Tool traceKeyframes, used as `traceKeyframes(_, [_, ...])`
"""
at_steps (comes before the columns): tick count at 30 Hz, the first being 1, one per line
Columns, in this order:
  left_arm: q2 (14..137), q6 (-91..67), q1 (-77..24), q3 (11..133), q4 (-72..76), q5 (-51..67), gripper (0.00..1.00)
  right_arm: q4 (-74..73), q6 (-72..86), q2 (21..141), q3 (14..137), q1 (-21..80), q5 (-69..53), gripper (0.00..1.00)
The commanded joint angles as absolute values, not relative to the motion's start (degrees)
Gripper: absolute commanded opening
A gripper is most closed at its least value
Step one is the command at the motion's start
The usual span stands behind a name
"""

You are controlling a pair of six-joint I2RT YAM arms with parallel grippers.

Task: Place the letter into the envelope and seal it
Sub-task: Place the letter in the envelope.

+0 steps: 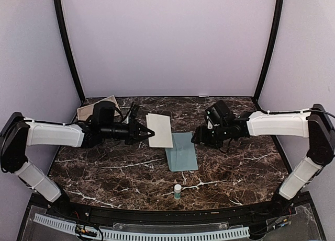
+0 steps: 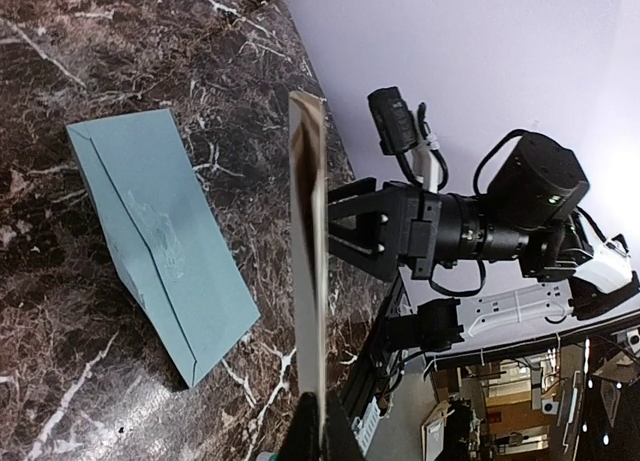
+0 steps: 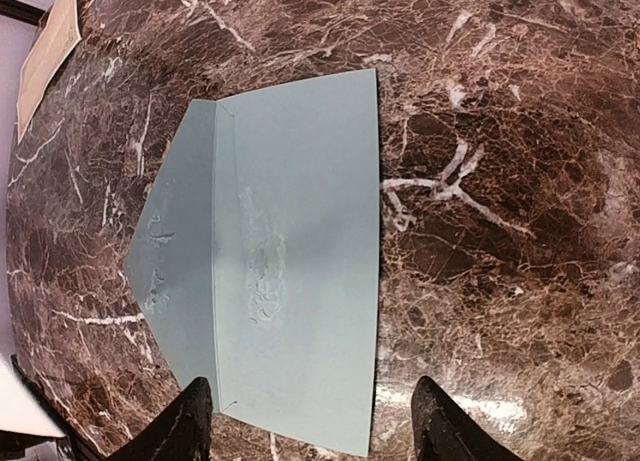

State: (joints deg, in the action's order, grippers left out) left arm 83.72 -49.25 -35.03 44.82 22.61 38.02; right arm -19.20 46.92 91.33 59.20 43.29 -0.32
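Holding the cream letter [image 1: 160, 130] by its left edge, the left gripper [image 1: 148, 132] is clamped tight on the sheet just left of the frame centre in the top view. In the left wrist view the letter shows edge-on, as a thin vertical strip rising from the fingertips at the bottom of the frame, lifted off the marble table [image 1: 235, 168]. The envelope [image 1: 181, 153] lies flat on the table at the centre of the top view. It sits just below and right of the letter, whose lower right corner overlaps the envelope's upper edge as seen from above. In the right wrist view the pointed flap is folded open and points to the left of the frame, with some wrinkling on the paper near the fold. The right gripper [image 1: 198, 138] sits at the envelope's upper right, jaws spread wide and holding nothing. Its two dark fingers [image 3: 190, 426] stand at either side of the envelope's near edge; they are not touching the paper. A small white glue stick [image 1: 178, 191] stands upright at bottom centre of the top view, apart from the envelope. A shallow tan tray lies at the upper left of the table, behind the left arm.
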Motion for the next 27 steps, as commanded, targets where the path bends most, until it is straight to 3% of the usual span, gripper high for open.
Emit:
traceKeyframes(1, [89.01,-54.12,-37.40,47.97,27.51,34.75,0.00,-15.16,43.71,87.75,56.14,41.55,-2.73,0.64])
traceKeyframes(13, [98.93,-54.94,-38.14,50.93,24.99,33.04,0.00,-11.70,42.02,86.73,50.23,39.27,-3.02,0.63])
traceKeyframes(27, [102.43,-50.60,-38.14,51.55,19.24,30.43,0.00,-7.85,42.33,91.46,49.95,39.06,-4.83,0.62])
